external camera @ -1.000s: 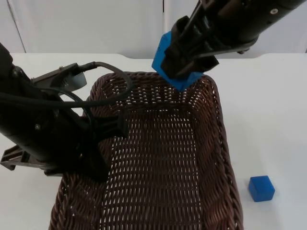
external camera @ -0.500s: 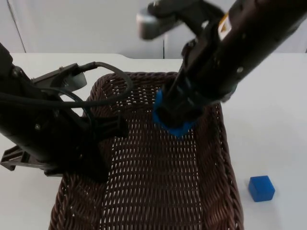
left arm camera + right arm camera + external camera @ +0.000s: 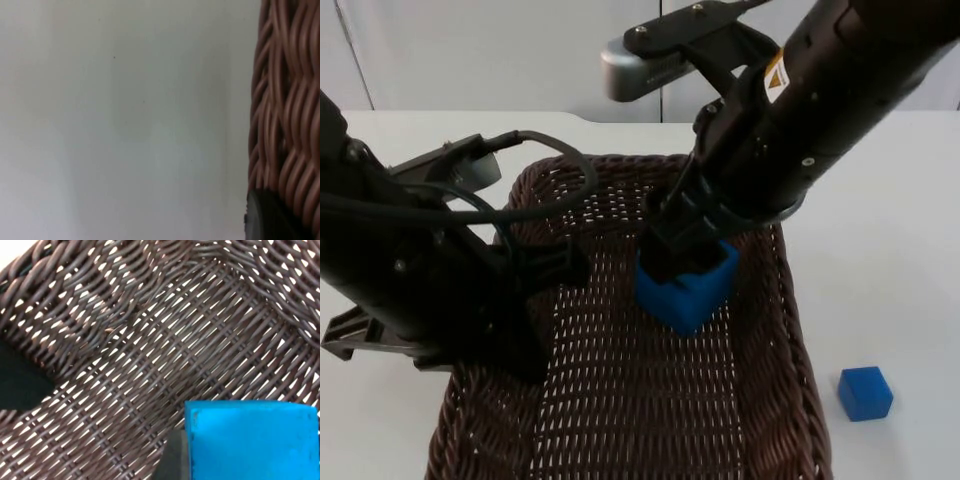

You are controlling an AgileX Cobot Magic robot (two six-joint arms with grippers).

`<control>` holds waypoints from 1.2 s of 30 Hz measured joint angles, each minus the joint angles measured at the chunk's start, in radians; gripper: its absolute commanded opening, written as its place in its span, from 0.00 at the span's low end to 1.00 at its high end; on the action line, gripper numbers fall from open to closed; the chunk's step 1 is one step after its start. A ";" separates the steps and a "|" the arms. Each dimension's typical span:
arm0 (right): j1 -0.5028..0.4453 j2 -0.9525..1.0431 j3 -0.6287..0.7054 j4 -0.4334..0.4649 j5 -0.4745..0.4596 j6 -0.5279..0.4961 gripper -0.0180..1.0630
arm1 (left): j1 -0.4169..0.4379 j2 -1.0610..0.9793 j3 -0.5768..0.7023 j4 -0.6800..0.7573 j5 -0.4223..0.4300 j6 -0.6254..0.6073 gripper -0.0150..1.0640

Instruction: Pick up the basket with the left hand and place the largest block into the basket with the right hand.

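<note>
The large blue block (image 3: 686,288) is inside the wicker basket (image 3: 775,330), just released by the right gripper (image 3: 682,262). It looks rigid and light, best held across flat sides. The left gripper (image 3: 535,265) clamps the basket's left rim.

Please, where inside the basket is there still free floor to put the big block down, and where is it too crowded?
Free: the basket floor nearer the camera, between its left and right walls, below the large blue block just released by the right gripper. Crowded: the left rim, gripped by the left gripper. Outside, the small blue block sits on the table beside the right wall.
</note>
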 measured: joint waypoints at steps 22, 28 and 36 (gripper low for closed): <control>0.000 -0.368 0.105 -0.008 0.094 0.002 0.67 | 0.000 0.000 0.000 -0.006 0.043 0.018 0.01; 0.000 -0.529 0.242 -0.008 0.065 0.002 0.67 | 0.000 0.000 0.000 -0.006 0.038 0.046 0.01; 0.000 -0.702 0.369 -0.008 0.024 0.002 0.67 | 0.000 0.000 0.000 -0.006 0.017 0.054 0.01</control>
